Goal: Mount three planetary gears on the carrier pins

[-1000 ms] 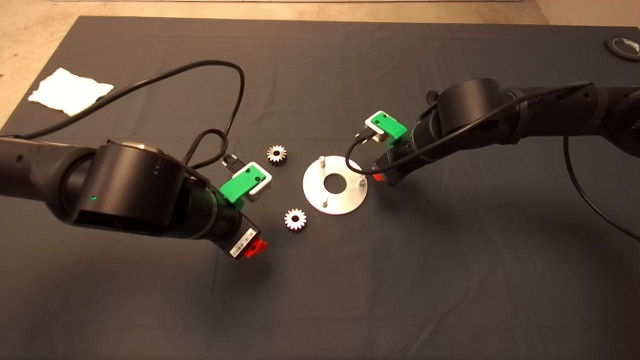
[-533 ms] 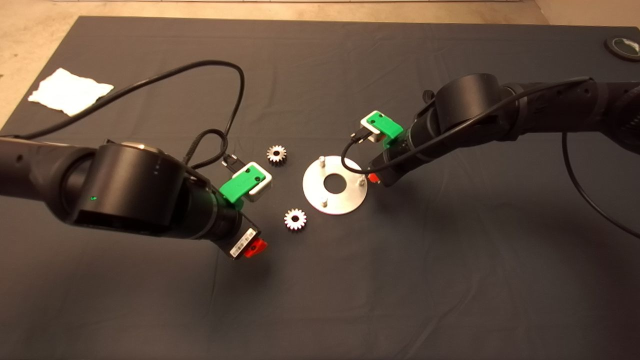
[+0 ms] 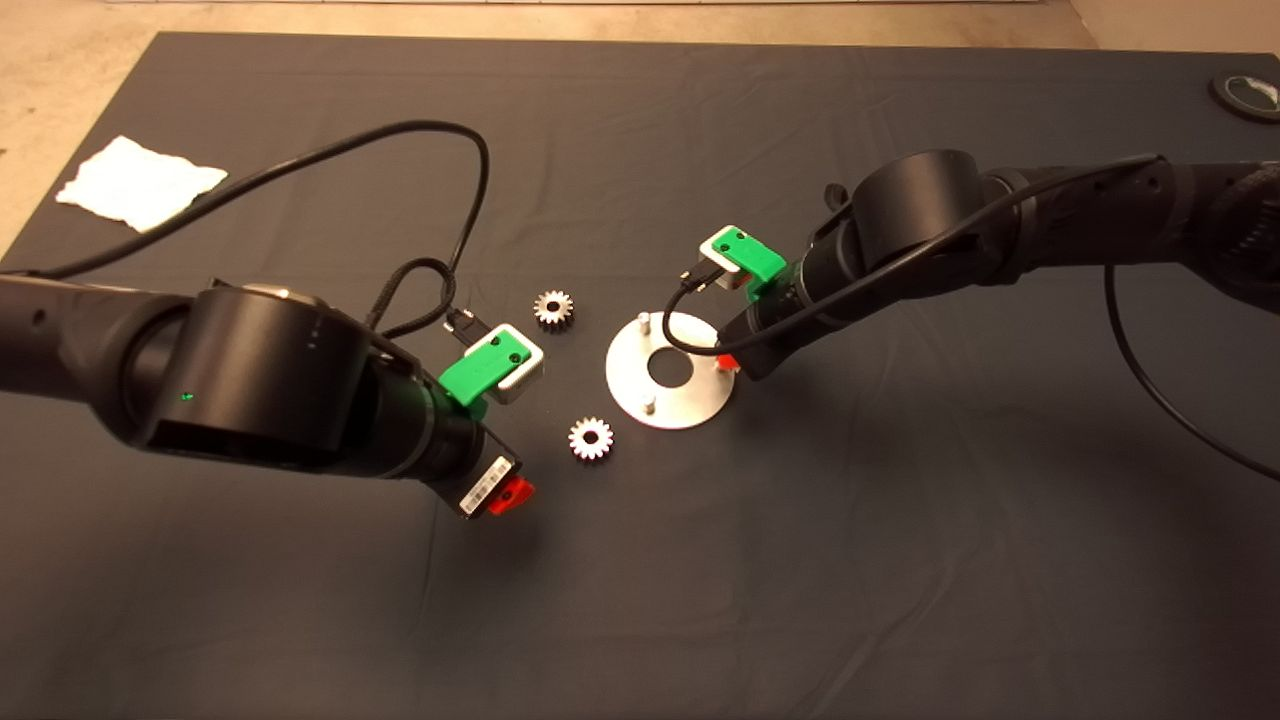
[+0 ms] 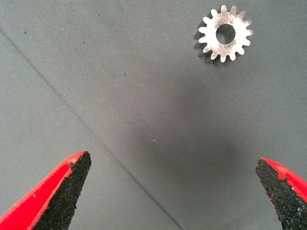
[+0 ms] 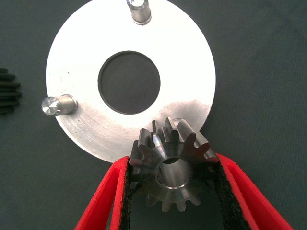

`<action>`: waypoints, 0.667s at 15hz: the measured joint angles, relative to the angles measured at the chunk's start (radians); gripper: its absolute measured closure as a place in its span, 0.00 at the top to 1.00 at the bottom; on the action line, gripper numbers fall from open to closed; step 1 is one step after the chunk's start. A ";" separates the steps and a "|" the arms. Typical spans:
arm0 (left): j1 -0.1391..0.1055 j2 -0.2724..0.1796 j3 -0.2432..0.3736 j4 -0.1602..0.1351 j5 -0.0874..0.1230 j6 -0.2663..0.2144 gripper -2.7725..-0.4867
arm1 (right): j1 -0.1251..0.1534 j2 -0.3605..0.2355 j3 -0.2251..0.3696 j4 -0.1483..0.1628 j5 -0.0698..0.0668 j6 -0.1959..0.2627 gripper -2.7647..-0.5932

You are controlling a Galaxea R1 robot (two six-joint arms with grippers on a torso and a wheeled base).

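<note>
Dark mat [image 3: 900, 560] meets tan floor [image 3: 40, 120]; white cloth [image 3: 138, 182] lies there.

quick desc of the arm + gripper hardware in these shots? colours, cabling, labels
Two black arms with fat cylindrical joints. The left arm has a small green LED and a white barcode sticker by its wrist. Each wrist carries a green-and-white camera mount fed by a black cable; the left one loops high. The left gripper and right gripper both have red, tapered fingers lined with rough black pads.
</note>
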 joint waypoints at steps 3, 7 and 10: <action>0.000 0.000 0.000 0.000 0.000 0.000 0.88 | 0.000 0.000 0.000 0.000 0.001 0.000 0.19; 0.000 0.000 0.000 0.000 0.000 0.000 0.88 | 0.000 0.000 -0.001 0.000 0.002 -0.003 0.19; 0.000 0.000 0.000 0.000 0.000 0.000 0.88 | -0.005 0.000 -0.015 0.000 0.001 -0.003 0.19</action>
